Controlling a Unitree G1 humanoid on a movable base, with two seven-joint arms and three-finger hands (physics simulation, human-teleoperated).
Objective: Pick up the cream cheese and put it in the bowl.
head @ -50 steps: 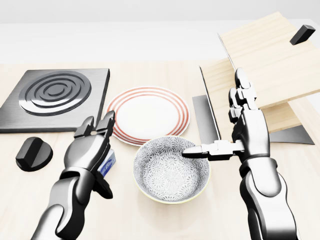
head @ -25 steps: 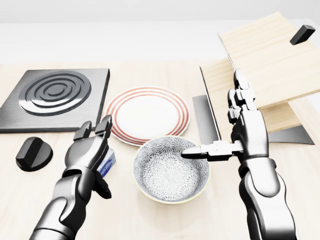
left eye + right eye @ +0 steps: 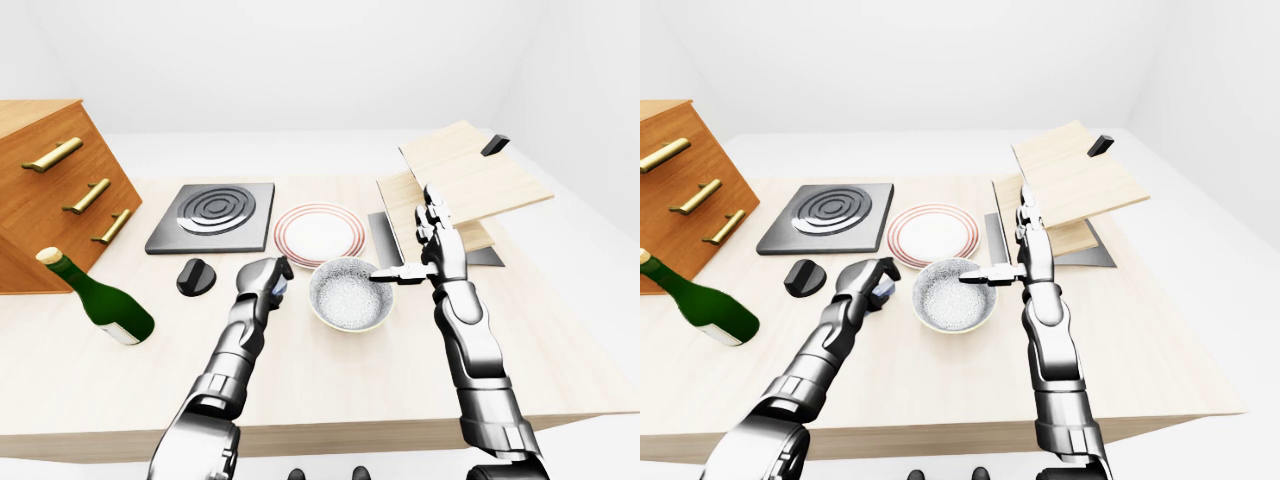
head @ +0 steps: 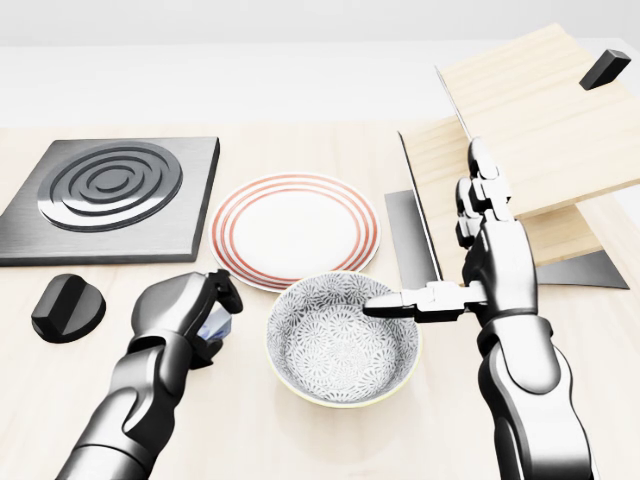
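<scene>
The cream cheese is a small blue and white pack, mostly hidden inside my left hand, whose fingers are curled shut round it on the table just left of the bowl. The bowl is grey-patterned with a pale rim and stands empty at the middle of the head view. My right hand hovers open at the bowl's right rim, fingers pointing up and thumb stretched over the rim.
A red-ringed plate lies above the bowl. A black stove plate and a black knob are at the left. Tilted wooden boards rise at the right. A green bottle and a wooden drawer cabinet stand far left.
My left hand's fingers have curled down from open and closed round the cream cheese. The right hand has not moved.
</scene>
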